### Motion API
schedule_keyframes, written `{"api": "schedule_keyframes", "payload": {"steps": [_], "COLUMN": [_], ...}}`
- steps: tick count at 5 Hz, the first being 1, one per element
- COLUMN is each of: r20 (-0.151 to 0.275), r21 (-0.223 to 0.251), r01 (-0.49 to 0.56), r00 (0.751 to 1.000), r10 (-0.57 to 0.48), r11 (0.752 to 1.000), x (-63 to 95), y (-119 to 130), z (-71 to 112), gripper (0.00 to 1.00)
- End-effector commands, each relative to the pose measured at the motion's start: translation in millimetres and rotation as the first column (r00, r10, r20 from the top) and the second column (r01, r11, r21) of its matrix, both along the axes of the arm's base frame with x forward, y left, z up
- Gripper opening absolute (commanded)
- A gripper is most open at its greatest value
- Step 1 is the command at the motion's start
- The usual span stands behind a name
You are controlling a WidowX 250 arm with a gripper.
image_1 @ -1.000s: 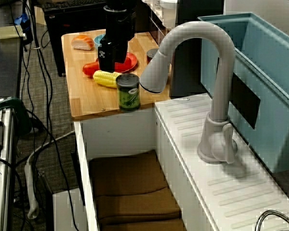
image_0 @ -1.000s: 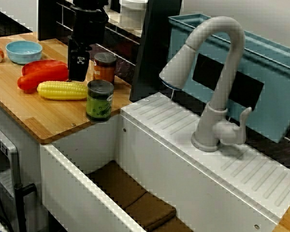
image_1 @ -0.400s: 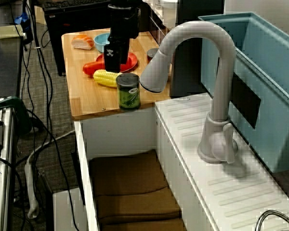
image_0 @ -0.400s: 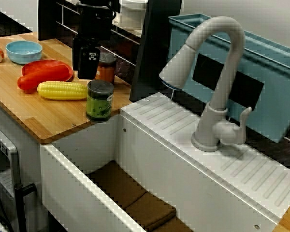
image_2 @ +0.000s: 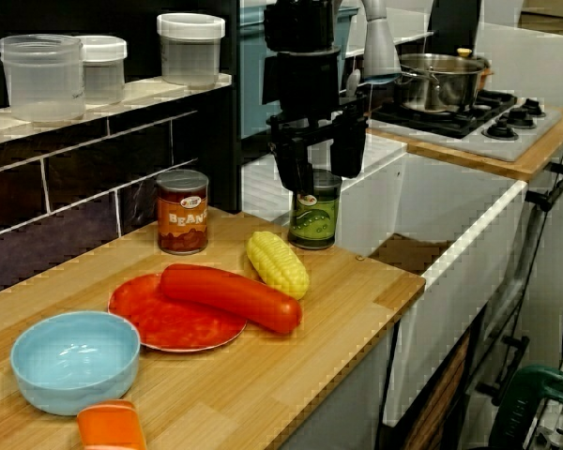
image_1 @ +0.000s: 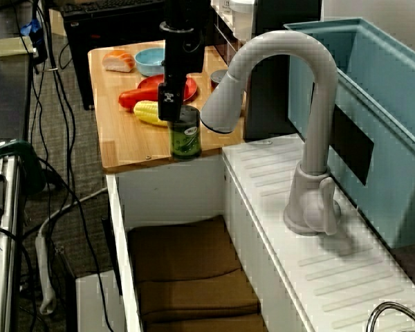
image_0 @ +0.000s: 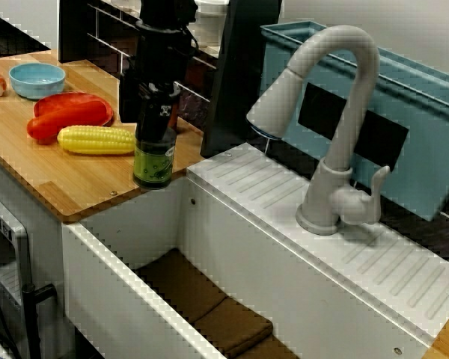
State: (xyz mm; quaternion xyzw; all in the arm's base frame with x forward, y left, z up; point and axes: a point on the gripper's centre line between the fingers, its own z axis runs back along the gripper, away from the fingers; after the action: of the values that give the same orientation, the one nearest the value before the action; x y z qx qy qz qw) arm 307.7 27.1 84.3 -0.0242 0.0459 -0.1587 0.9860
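My gripper [image_2: 317,167] hangs open right over a green-labelled can [image_2: 313,217] near the wooden counter's edge by the sink. In the view along the counter its two black fingers [image_2: 289,161] stand on either side of the can's lid, the gap between them looking narrower than the can. In the view across the sink the gripper [image_0: 156,126] hides the top of the can [image_0: 153,163]. The view from above shows the gripper [image_1: 171,111] just over the can [image_1: 185,137]. A yellow corn cob [image_2: 277,263] lies close to the can's left.
A long red vegetable [image_2: 230,297] rests on a red plate [image_2: 141,319]. A beans can [image_2: 182,211] stands by the tiled wall, and a blue bowl [image_2: 75,361] sits further along. The grey faucet [image_0: 337,127] and a deep sink with brown mats [image_0: 209,307] lie to the right.
The gripper has travelled from above the red plate and corn towards the sink, ending over the green can. The objects on the counter have not moved.
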Motion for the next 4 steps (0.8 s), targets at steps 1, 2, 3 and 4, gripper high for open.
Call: {"api": "schedule_keyframes", "payload": {"steps": [1,2,3,4], "r20": [0.088,0.087,0.085,0.080], "r21": [0.057,0.048,0.039,0.030], "r01": [-0.050,-0.052,-0.053,-0.055], "r00": [0.995,0.995,0.995,0.995], "r10": [0.045,0.048,0.049,0.053], "r11": [0.997,0.997,0.998,0.998], "x": [5.9,6.4,5.9,6.1], "y": [-7.1,-6.3,-5.3,-3.9], "z": [19.7,20.8,22.2,21.7], "gripper": [1.00,1.00,1.00,1.00]}}
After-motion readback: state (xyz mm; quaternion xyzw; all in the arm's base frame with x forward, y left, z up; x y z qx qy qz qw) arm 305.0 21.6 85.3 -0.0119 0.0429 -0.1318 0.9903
